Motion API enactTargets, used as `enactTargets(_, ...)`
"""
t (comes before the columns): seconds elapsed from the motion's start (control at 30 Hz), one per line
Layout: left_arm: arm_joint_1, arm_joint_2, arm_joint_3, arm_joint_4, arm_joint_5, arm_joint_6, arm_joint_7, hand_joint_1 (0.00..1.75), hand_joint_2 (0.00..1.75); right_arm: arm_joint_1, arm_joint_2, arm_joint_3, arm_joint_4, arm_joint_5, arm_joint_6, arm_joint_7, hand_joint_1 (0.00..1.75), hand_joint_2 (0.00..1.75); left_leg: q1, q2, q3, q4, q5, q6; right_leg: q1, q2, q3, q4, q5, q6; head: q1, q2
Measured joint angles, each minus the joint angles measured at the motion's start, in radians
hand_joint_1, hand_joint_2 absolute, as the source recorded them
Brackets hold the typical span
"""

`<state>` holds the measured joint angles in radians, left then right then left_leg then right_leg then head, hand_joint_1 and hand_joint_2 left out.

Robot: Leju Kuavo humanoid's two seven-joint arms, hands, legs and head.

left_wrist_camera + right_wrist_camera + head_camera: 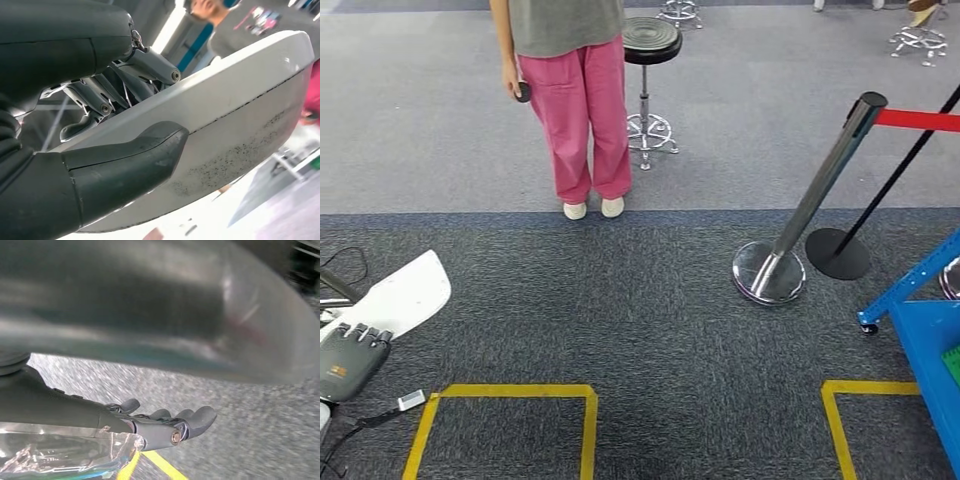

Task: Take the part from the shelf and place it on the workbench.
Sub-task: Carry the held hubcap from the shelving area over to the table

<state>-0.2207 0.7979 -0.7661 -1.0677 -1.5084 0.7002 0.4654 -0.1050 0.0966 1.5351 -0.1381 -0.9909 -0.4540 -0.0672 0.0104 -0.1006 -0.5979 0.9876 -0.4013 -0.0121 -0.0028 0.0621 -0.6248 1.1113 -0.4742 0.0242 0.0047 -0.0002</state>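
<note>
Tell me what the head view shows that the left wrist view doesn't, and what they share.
Head view alone: grey carpet with yellow floor tape, a leaning chrome stanchion with a red belt, a black stool, and the corner of a blue cart.

Left wrist view alone: close up, the thumb lies across one face of the white part while the fingers wrap the other.

Both: the left hand holding the white part, and a person in a grey shirt and pink trousers.
</note>
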Motion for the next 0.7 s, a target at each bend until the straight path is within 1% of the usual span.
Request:
enactTargets(0.03,0.001,0.002,0.003,-0.001,0.0,0.0,0.0,1.75,1.75,-0.001,0.001,0.001,0.0,0.0,0.0,0.0,0.0,0.0,0.001,-0.014,-0.003,0.002,0.001,-0.006,-0.003,0.02,0.023,-0.046,0.014,-0.001,0.0,0.0)
enactTargets(0.07,0.001,0.003,0.005,-0.002,0.0,0.0,0.0,1.75,1.75,-0.002,0.001,0.001,0.0,0.0,0.0,0.0,0.0,0.0,0.003,-0.026,-0.008,0.003,0.002,-0.013,-0.004,0.03,0.034,-0.065,0.016,-0.003,-0.001,0.0)
enactTargets(0.1,0.004,0.006,0.006,-0.003,0.0,0.0,0.0,1.75,1.75,-0.001,0.002,0.002,0.0,0.0,0.0,0.0,0.0,0.0,0.004,-0.039,-0.012,0.003,0.005,-0.02,-0.002,0.023,0.037,-0.069,0.015,-0.007,-0.001,0.0)
enactTargets(0.13,0.007,0.008,0.006,-0.003,0.0,0.0,0.0,1.75,1.75,-0.001,0.002,0.003,0.0,0.0,0.0,0.0,0.0,0.0,0.007,-0.047,-0.015,0.0,0.008,-0.026,-0.001,0.01,0.037,-0.07,0.018,-0.013,-0.001,0.0)
enactTargets(0.17,0.011,0.01,0.007,-0.003,0.0,-0.001,0.0,1.75,1.75,-0.002,0.003,0.004,0.0,0.0,0.0,0.0,0.0,0.0,0.007,-0.036,-0.019,0.005,0.005,-0.03,0.0,-0.002,0.038,-0.073,0.02,-0.019,-0.001,0.0)
enactTargets(0.2,0.013,0.012,0.008,-0.003,0.0,-0.001,0.0,1.75,1.75,-0.002,0.004,0.004,0.0,0.0,0.0,0.0,0.0,0.0,0.006,-0.013,-0.029,0.023,-0.008,-0.034,-0.001,-0.014,0.039,-0.077,0.023,-0.025,-0.004,0.0)
enactTargets(0.23,0.012,0.012,0.008,-0.003,0.0,-0.001,0.0,1.75,1.75,-0.003,0.004,0.005,0.0,0.001,-0.001,0.0,0.0,0.0,0.004,0.018,-0.048,0.061,-0.032,-0.036,-0.001,-0.027,0.04,-0.08,0.024,-0.03,-0.007,0.0)
enactTargets(0.27,0.011,0.012,0.009,-0.004,0.0,-0.001,0.0,1.75,1.75,-0.002,0.005,0.006,0.0,0.001,-0.001,0.0,0.0,0.0,0.001,0.053,-0.075,0.118,-0.062,-0.039,0.001,-0.039,0.04,-0.081,0.024,-0.034,-0.009,0.0)
enactTargets(0.3,0.008,0.01,0.009,-0.004,0.0,-0.001,0.0,1.75,1.75,-0.001,0.005,0.006,0.0,0.001,-0.001,0.0,0.0,0.0,0.001,0.071,-0.107,0.185,-0.093,-0.041,0.002,-0.053,0.04,-0.082,0.024,-0.036,-0.01,0.0)
enactTargets(0.33,0.008,0.007,0.009,-0.004,0.0,-0.001,0.0,1.75,1.75,0.0,0.005,0.007,0.0,0.001,-0.001,0.0,0.0,0.0,0.002,0.081,-0.134,0.24,-0.112,-0.044,0.003,-0.068,0.04,-0.082,0.022,-0.037,-0.01,0.0)
enactTargets(0.37,0.008,0.004,0.008,-0.004,0.0,-0.001,0.0,1.75,1.75,0.001,0.005,0.007,0.0,0.001,-0.001,0.0,0.0,0.0,0.004,0.086,-0.147,0.269,-0.115,-0.045,0.003,-0.083,0.04,-0.082,0.021,-0.038,-0.01,0.0)
enactTargets(0.4,0.008,0.002,0.006,-0.004,0.0,-0.001,0.001,1.75,1.75,0.001,0.005,0.007,0.0,0.001,-0.001,0.0,0.0,0.0,0.005,0.09,-0.141,0.26,-0.1,-0.047,0.003,-0.097,0.04,-0.082,0.02,-0.038,-0.01,0.0)
enactTargets(0.43,0.007,0.001,0.005,-0.004,0.0,-0.001,0.001,1.75,1.75,0.0,0.005,0.007,0.0,0.001,-0.001,0.0,0.0,0.0,0.006,0.098,-0.117,0.215,-0.07,-0.048,0.003,-0.11,0.042,-0.082,0.018,-0.036,-0.01,0.0)
enactTargets(0.47,0.006,0.001,0.005,-0.004,0.0,-0.001,0.001,1.75,1.75,-0.001,0.005,0.007,0.0,0.001,-0.001,-0.001,0.0,0.0,0.006,0.119,-0.079,0.148,-0.038,-0.048,0.004,-0.123,0.045,-0.081,0.016,-0.033,-0.011,0.0)
enactTargets(0.5,0.003,0.001,0.004,-0.004,0.0,-0.001,0.001,1.75,1.75,-0.002,0.005,0.007,0.0,0.001,-0.001,-0.001,0.0,0.0,0.002,0.149,-0.043,0.083,-0.016,-0.047,0.008,-0.134,0.047,-0.08,0.012,-0.029,-0.012,0.0)
enactTargets(0.53,-0.001,0.0,0.004,-0.004,0.0,-0.001,0.001,1.75,1.75,-0.002,0.005,0.007,0.0,0.0,-0.001,-0.001,0.0,0.0,-0.001,0.17,-0.018,0.036,-0.004,-0.042,0.012,-0.144,0.051,-0.08,0.008,-0.024,-0.011,0.0)
enactTargets(0.57,-0.003,-0.002,0.004,-0.004,0.0,-0.001,0.002,1.75,1.75,-0.002,0.005,0.007,0.0,0.0,-0.001,-0.002,0.0,0.0,-0.004,0.183,-0.006,0.01,-0.001,-0.036,0.016,-0.156,0.055,-0.081,0.005,-0.019,-0.011,0.0)
enactTargets(0.6,-0.005,-0.003,0.003,-0.004,0.0,0.0,0.002,1.75,1.75,-0.003,0.005,0.007,0.0,0.0,-0.002,-0.002,0.0,0.0,-0.007,0.179,-0.005,0.005,-0.004,-0.029,0.02,-0.168,0.059,-0.082,0.002,-0.015,-0.011,0.0)
enactTargets(0.63,-0.005,-0.004,0.002,-0.004,0.0,0.001,0.002,1.75,1.75,-0.003,0.005,0.007,0.0,-0.001,-0.002,-0.002,0.0,0.0,-0.005,0.162,-0.006,0.005,-0.003,-0.021,0.02,-0.178,0.063,-0.085,-0.001,-0.011,-0.01,0.0)
enactTargets(0.67,-0.005,-0.004,0.002,-0.004,0.0,0.001,0.002,1.75,1.75,-0.004,0.005,0.007,0.0,-0.001,-0.002,-0.002,0.0,0.0,-0.004,0.149,-0.006,0.003,-0.002,-0.016,0.018,-0.171,0.064,-0.081,-0.006,-0.005,-0.01,0.0)
enactTargets(0.7,-0.007,-0.004,0.001,-0.004,0.0,0.001,0.002,1.75,1.75,-0.005,0.005,0.007,0.0,-0.001,-0.002,-0.003,0.0,0.0,-0.002,0.137,-0.006,0.002,-0.001,-0.009,0.015,-0.15,0.058,-0.065,-0.018,0.001,-0.009,0.0)
